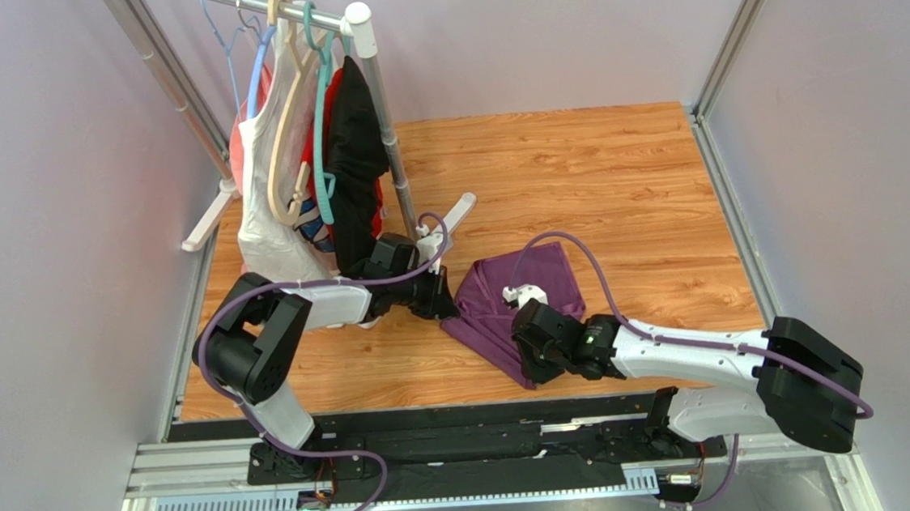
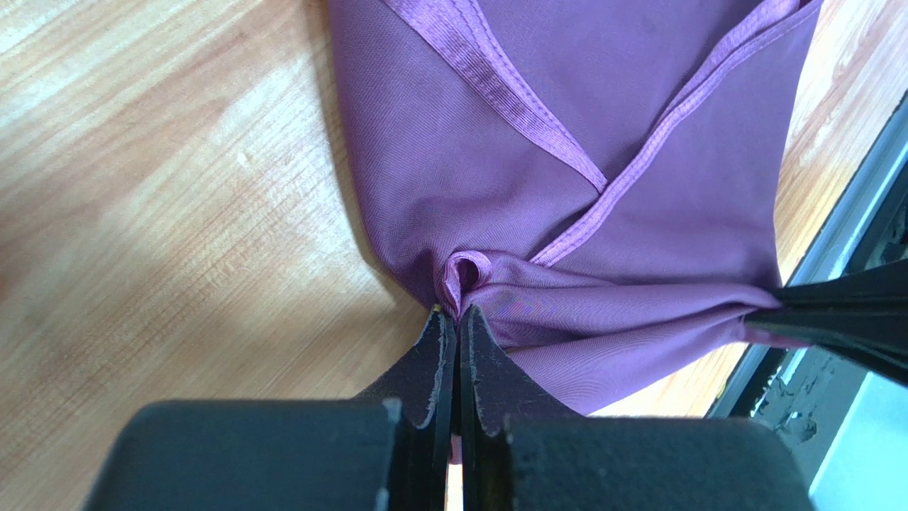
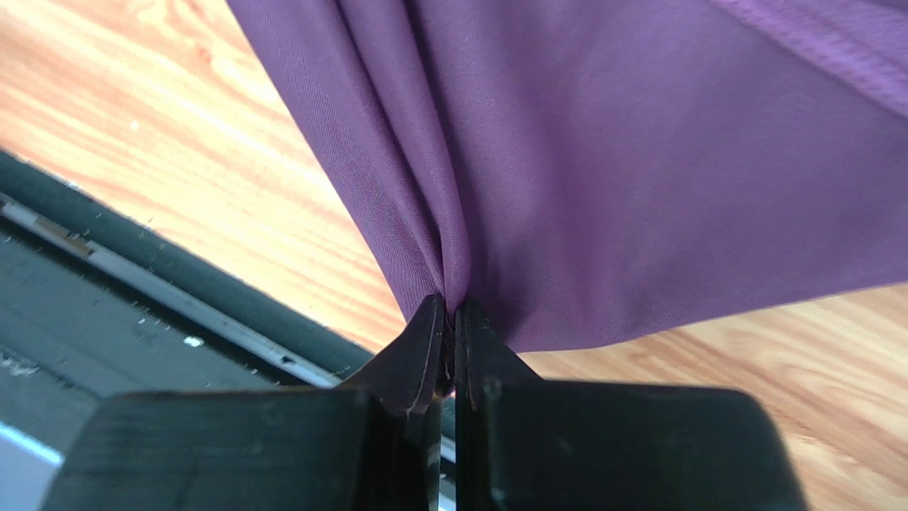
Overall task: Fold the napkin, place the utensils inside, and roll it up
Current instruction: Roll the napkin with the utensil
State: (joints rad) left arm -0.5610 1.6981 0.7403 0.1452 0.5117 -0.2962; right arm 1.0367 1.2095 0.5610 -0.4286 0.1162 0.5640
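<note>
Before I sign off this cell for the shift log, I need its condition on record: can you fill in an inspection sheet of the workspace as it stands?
Surface: wooden tabletop, no spills seen.
Job's things: purple napkin bunched between the arms; utensils, nothing seen.
Clutter: clothes rack at the far left, with white, red and black garments on hangers.
Grippers: left claw shut on a gathered fold of the napkin; right claw shut on another part of it.
Cables: purple cables looped along both arms; one arcs above the napkin.
Surroundings: pale walls, metal frame posts, mounting rail at the near edge.
</note>
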